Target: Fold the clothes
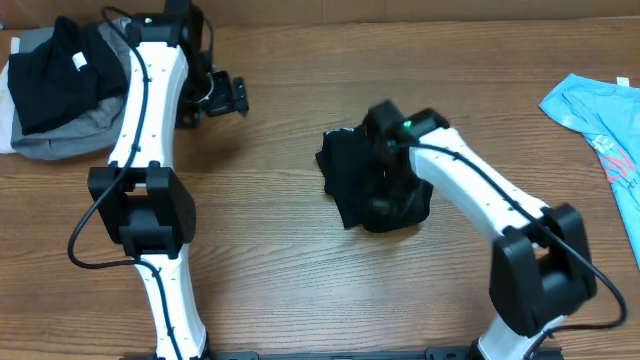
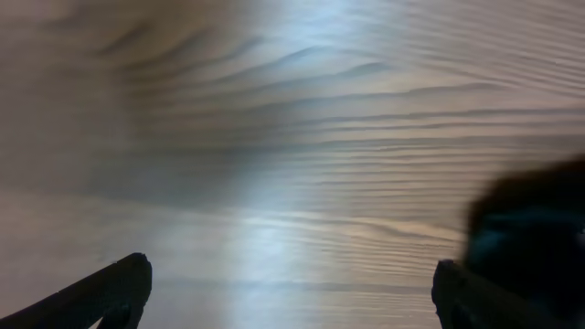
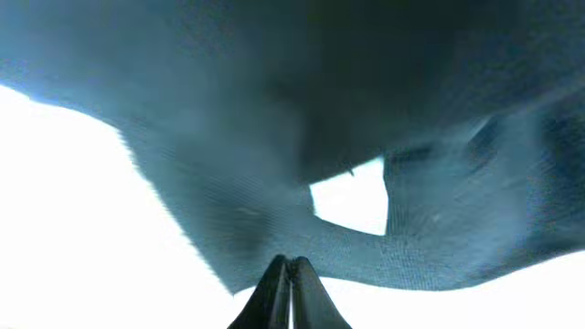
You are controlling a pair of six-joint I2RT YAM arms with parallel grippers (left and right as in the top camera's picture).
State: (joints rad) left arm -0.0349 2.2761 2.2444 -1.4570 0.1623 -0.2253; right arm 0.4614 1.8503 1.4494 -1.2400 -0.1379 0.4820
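A crumpled black garment (image 1: 345,170) lies in the middle of the wooden table (image 1: 280,260). My right gripper (image 1: 385,140) is moving above it. In the right wrist view the fingers (image 3: 289,267) are shut, pinching the edge of the dark fabric (image 3: 274,137), which hangs lifted in front of the camera. My left gripper (image 1: 228,95) is open and empty over bare wood to the left of the garment. Its two fingertips (image 2: 288,283) stand wide apart in the left wrist view, where a blurred dark shape (image 2: 535,228) shows at the right.
A stack of clothes, a black piece (image 1: 55,60) on a grey one (image 1: 50,140), sits at the far left corner. A light blue shirt (image 1: 600,110) lies at the right edge.
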